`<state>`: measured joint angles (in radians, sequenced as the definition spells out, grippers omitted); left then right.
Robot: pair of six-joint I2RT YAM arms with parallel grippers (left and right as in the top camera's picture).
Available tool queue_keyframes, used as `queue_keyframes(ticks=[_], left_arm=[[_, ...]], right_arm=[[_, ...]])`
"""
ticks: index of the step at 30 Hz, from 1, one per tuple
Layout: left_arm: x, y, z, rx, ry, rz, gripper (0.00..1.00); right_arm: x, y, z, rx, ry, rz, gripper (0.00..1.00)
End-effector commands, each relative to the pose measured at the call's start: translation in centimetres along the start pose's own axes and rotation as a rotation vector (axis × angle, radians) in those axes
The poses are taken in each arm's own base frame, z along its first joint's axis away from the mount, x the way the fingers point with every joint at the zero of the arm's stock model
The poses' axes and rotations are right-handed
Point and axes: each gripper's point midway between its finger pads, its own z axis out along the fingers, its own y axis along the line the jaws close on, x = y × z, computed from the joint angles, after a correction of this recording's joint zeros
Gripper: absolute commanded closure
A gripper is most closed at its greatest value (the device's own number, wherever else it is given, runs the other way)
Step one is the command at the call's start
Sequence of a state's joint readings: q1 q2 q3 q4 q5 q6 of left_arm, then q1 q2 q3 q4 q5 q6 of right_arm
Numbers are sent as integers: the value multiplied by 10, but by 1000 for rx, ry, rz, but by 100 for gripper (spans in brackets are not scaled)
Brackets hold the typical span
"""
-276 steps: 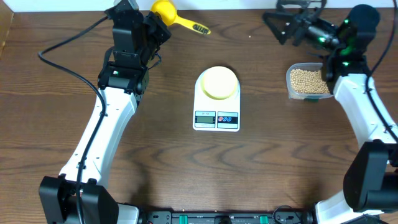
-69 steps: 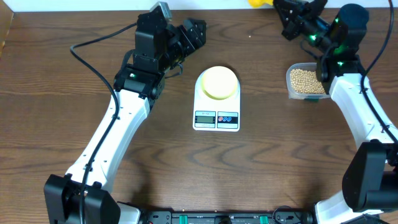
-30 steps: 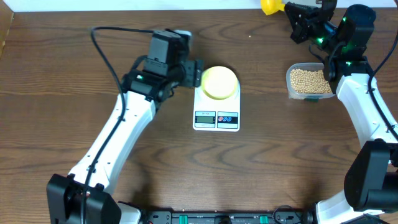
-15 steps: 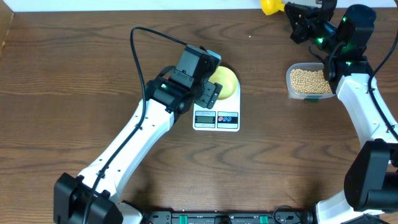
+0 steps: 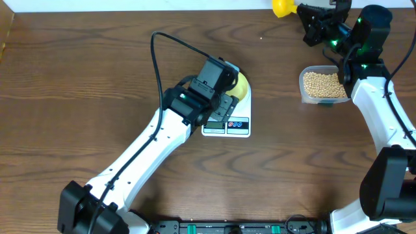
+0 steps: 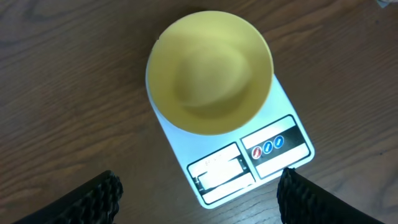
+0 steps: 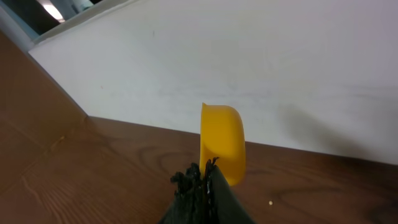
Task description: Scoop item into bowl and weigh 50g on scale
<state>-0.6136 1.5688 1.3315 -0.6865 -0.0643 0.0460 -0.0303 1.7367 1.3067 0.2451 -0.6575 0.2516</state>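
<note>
The left gripper (image 6: 200, 198) hung wide open above the bowl (image 6: 210, 71), holding nothing; the right gripper (image 7: 198, 186) pinched the yellow scoop (image 7: 222, 146).

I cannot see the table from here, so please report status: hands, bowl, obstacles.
Left hand open above bowl on scale. Right hand shut on yellow scoop, near back wall. Bowl empty; beans in tub. In the way: only left hand.

Right gripper (image 7: 200, 180) pinched closed on bright yellow scoop (image 7: 222, 144), its cup standing on edge. Below scoop, brown worktop (image 7: 87, 180); behind scoop, white wall (image 7: 280, 68).
</note>
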Motion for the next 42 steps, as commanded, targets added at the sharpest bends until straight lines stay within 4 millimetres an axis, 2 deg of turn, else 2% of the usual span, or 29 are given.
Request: queue_keyframes(ticks=[1,6,16,26,42], left_arm=[[3,0,5,-43,17,-41,18],[8,-3,15,-47,46,-101,18],[21,-19,36,-38,113,-63,18],[39,-20,53,-47,195,-50,18],[55,-23,77,-61,262,-83,18]], right_arm=[[-5,3,2,-7,-6,-21,99],[-5,3,2,-7,-5,-20,99],[-5,3,2,-7,-5,-20,99],[3,1,2,1,23,-9,99],[5,1,2,3,32,-7,99]])
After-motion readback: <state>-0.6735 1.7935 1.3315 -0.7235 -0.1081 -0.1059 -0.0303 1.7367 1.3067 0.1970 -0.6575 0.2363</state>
